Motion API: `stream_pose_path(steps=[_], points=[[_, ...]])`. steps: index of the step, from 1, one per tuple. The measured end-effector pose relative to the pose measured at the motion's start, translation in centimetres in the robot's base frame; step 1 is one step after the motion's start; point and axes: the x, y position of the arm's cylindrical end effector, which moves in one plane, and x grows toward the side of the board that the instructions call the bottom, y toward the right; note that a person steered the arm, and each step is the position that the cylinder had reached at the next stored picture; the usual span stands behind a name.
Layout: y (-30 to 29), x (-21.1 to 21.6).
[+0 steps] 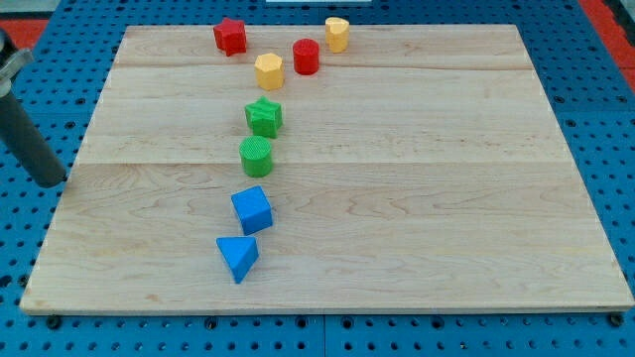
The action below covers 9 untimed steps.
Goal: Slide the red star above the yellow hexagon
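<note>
Red star (229, 36) near board's top edge, up-left of yellow hexagon (269, 70).

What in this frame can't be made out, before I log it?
- My tip: camera view; whether it touches anything is unclear, being off the board at the view's left.
- Rod's upper part: cut off by the left edge.

Red blocks, two: red star (229, 36), red cylinder (306, 57). Yellow, two: yellow hexagon (269, 70), yellow heart (337, 34). Green, two: green star (264, 117), green cylinder (255, 157); blue, two: blue cube (252, 210), blue triangle (238, 257).
</note>
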Motion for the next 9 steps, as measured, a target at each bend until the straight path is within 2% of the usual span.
stream_pose_path(steps=[3, 6, 7, 8, 9], points=[[-0.1, 0.0], [3.1, 0.8], [5.6, 0.0], [8.6, -3.7], [8.6, -3.7]])
